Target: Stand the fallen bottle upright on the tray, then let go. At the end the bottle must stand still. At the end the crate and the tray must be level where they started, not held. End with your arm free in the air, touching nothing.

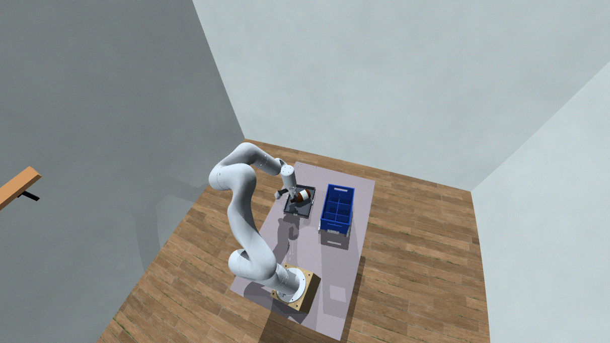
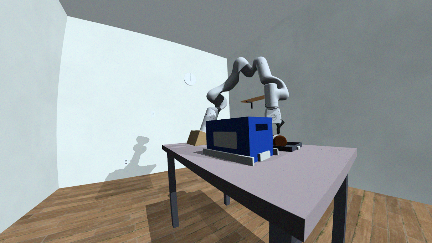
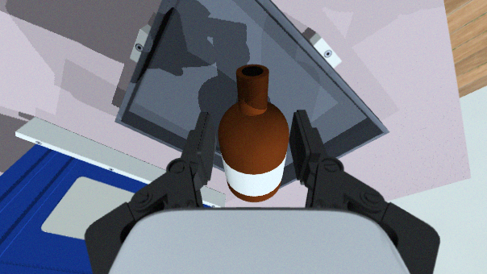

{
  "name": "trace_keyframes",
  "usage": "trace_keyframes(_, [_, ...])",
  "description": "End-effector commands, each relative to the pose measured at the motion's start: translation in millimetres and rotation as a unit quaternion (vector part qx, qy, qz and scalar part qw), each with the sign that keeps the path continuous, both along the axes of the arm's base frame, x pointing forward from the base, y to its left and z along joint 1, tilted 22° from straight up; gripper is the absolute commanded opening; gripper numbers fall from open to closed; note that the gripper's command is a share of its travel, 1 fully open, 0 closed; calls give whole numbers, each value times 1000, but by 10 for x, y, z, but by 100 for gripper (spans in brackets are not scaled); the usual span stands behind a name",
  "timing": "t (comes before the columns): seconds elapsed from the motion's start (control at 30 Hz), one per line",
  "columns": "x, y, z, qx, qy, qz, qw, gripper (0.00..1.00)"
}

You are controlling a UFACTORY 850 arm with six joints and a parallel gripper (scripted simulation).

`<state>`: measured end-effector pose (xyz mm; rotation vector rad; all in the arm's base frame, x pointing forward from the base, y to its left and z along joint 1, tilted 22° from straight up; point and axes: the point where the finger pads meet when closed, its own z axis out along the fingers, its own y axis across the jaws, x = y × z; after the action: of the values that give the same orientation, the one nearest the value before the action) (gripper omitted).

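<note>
A brown bottle point(image 3: 254, 137) with a white label lies on its side across the dark grey tray, its base over the tray's near rim and its open neck pointing toward the tray's middle. It also shows in the top view point(image 1: 302, 195) and in the exterior view point(image 2: 279, 140). My gripper point(image 3: 251, 126) is open and hangs straight down over the bottle, one finger on each side of its body with a small gap on both sides. The tray point(image 1: 301, 202) lies flat on the table.
A blue crate point(image 1: 337, 207) with inner dividers stands beside the tray, its corner showing in the wrist view point(image 3: 48, 201). It hides part of the tray in the exterior view point(image 2: 238, 135). White stop blocks point(image 3: 327, 52) sit by the tray's edges. The table edge is near.
</note>
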<state>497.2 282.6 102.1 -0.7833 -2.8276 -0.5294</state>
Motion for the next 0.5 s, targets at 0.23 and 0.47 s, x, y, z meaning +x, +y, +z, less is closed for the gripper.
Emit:
trace_keyframes(0.23, [4,31,-65,1,-1,0,1000,65])
trace_keyframes(0.47, [4,32,-66,1,-1,0,1000,65])
